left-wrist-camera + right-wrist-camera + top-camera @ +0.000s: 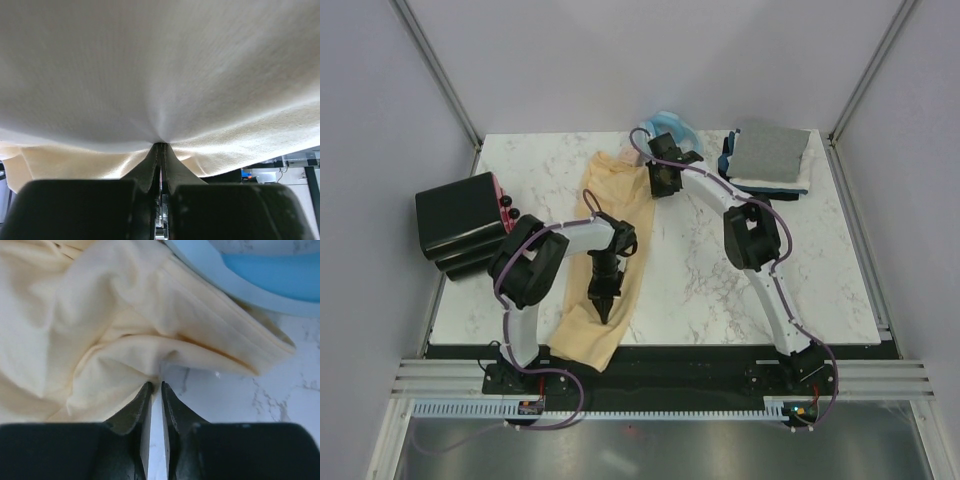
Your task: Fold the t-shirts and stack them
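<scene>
Left gripper is clenched on a pinch of the pale yellow-cream t-shirt, close to the shirt's near end. The cloth spreads from the fingertips in smooth, taut lines. Right gripper is at the far end of the same shirt. Its jaws are almost together and the creases run into the tips, so I judge it grasps a fold there.

The shirt lies as a long, rumpled band on the marble table, left of centre. I think the step in hand is folding this shirt. The next move asks both arms to lift and carry together, because the thin, soft knit sags easily. At far right sits the stack of folded t-shirts, grey on top.
</scene>
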{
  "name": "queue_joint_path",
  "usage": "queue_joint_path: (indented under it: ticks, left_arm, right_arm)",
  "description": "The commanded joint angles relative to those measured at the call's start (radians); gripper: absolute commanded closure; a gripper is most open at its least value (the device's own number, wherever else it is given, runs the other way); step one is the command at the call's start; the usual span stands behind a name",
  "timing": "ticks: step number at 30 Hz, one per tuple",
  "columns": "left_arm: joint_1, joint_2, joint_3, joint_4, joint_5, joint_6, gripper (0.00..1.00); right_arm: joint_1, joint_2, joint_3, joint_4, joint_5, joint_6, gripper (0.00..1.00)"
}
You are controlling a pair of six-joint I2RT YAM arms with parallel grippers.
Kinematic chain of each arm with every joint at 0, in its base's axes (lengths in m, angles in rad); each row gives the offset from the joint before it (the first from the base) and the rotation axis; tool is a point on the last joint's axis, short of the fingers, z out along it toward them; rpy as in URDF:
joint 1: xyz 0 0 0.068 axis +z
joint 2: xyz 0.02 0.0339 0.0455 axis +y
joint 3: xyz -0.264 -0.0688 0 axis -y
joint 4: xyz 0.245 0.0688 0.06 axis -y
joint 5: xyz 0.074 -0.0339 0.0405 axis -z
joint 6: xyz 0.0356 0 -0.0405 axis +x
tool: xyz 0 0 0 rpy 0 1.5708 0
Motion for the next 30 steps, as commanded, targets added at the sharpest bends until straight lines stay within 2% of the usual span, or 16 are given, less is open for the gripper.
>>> queue_joint_path:
  ticks: [1, 2, 5, 7, 10, 17, 23, 30]
  left_arm:
    - [-0.040, 0.021, -0.042, 0.094, 0.061, 0.033, 0.98]
    - [-0.049, 0.016, -0.048, 0.095, 0.067, 0.036, 0.98]
    - [-0.074, 0.004, -0.070, 0.097, 0.089, 0.055, 0.98]
    - [-0.084, -0.008, -0.091, 0.102, 0.103, 0.059, 0.98]
    - [-0.118, -0.030, -0.116, 0.111, 0.141, 0.062, 0.98]
    - [-0.209, -0.036, -0.105, 0.123, 0.184, 0.056, 0.98]
    - [-0.215, -0.064, -0.131, 0.123, 0.176, 0.041, 0.98]
    - [-0.216, -0.059, -0.119, 0.123, 0.199, 0.053, 0.98]
  right_arm:
    - [-0.046, -0.061, -0.177, -0.054, 0.016, -0.038, 0.77]
    - [-0.045, -0.080, -0.207, -0.052, -0.010, -0.029, 0.71]
    - [-0.040, -0.187, -0.345, -0.046, -0.035, -0.004, 0.64]
    - [-0.032, -0.294, -0.453, -0.004, -0.024, 0.006, 0.63]
    - [-0.025, -0.393, -0.505, 0.032, 0.003, -0.004, 0.60]
    - [-0.016, -0.307, -0.334, -0.020, -0.001, -0.013, 0.60]
    - [0.012, -0.235, -0.209, -0.013, -0.007, 0.006, 0.58]
    - [0.023, -0.065, -0.045, -0.058, -0.032, -0.001, 0.56]
